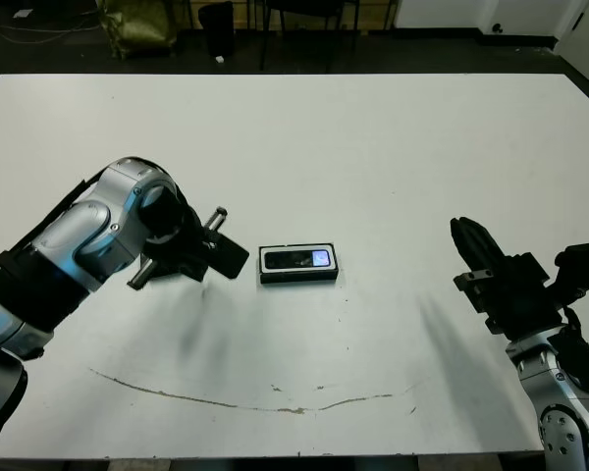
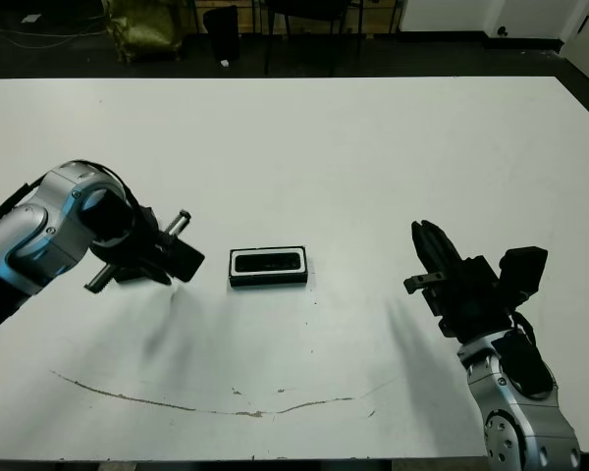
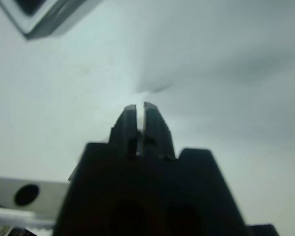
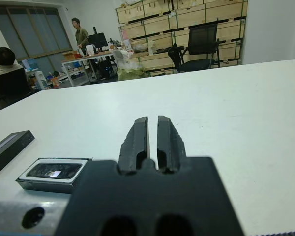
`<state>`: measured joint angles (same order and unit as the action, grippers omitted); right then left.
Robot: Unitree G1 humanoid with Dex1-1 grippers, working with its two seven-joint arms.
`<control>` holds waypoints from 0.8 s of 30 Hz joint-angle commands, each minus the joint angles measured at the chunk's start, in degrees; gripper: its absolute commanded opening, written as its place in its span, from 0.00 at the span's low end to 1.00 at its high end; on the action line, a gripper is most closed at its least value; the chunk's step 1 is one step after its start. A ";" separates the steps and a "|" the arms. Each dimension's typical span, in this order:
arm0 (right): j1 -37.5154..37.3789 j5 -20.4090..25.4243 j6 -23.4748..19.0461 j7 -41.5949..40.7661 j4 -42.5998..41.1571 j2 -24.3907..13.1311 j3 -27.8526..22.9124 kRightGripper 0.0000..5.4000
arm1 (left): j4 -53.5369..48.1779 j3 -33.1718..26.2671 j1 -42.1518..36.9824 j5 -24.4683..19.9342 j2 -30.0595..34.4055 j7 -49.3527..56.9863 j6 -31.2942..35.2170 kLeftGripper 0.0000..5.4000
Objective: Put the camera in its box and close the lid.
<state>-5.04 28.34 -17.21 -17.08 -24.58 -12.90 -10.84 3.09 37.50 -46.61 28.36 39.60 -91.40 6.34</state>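
Note:
The box [image 1: 296,278], a small black tray with a white lining, lies at the table's middle. The camera [image 1: 294,260] rests inside it, its bluish-white patch toward the right end. My left gripper [image 1: 243,261] is shut with nothing in it, low over the table just left of the box, fingertips a short gap from the box's left end. Its wrist view shows the shut fingers [image 3: 157,128] and one box corner [image 3: 39,19]. My right gripper [image 1: 458,228] is shut and empty, well to the right of the box [image 4: 44,186]. The lid shows at the left edge of the right wrist view.
A thin brown scuff line [image 1: 275,404] curves across the white table [image 1: 373,147] near its front edge. Beyond the far edge stand a chair [image 4: 199,46] and stacked crates. A standing person [image 4: 80,32] and a seated one [image 4: 7,69] are at desks farther back.

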 commanded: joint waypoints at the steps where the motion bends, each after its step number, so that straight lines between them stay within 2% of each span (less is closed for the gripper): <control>1: -0.86 -0.56 -0.68 0.57 -0.38 -0.51 -0.27 0.00 | -0.94 0.54 1.86 2.02 2.49 -0.10 -0.68 0.00; 4: -0.91 -0.48 -1.55 1.16 -0.80 -0.62 -0.40 0.00 | -0.14 0.31 2.28 1.83 3.39 -0.88 -0.45 0.00; 9: -0.29 0.26 0.86 -1.27 1.85 -0.45 -0.56 0.00 | -0.92 -1.14 3.46 0.97 4.98 -0.32 -0.17 0.00; 11: -0.37 -0.55 0.62 -0.73 1.41 -0.51 -0.32 0.00 | -1.87 -1.79 3.52 0.48 4.77 0.27 -0.40 0.00; 17: -0.52 -1.20 -0.58 0.42 0.55 -0.30 0.11 0.00 | -7.29 -3.36 2.65 -5.68 2.95 -1.07 2.46 0.00; 21: -0.73 -1.34 -1.54 1.48 -0.09 -0.34 0.23 0.00 | -12.95 -1.14 -1.94 -10.36 2.22 -1.10 10.82 0.00; 24: -0.70 -1.27 -1.47 1.46 -0.07 -0.53 0.37 0.00 | -12.83 -1.74 -4.91 -13.95 0.23 -1.10 17.23 0.00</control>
<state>-5.14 27.43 -17.39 -15.92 -24.87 -13.00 -10.48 -10.11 35.57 -50.83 15.59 40.68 -92.18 21.30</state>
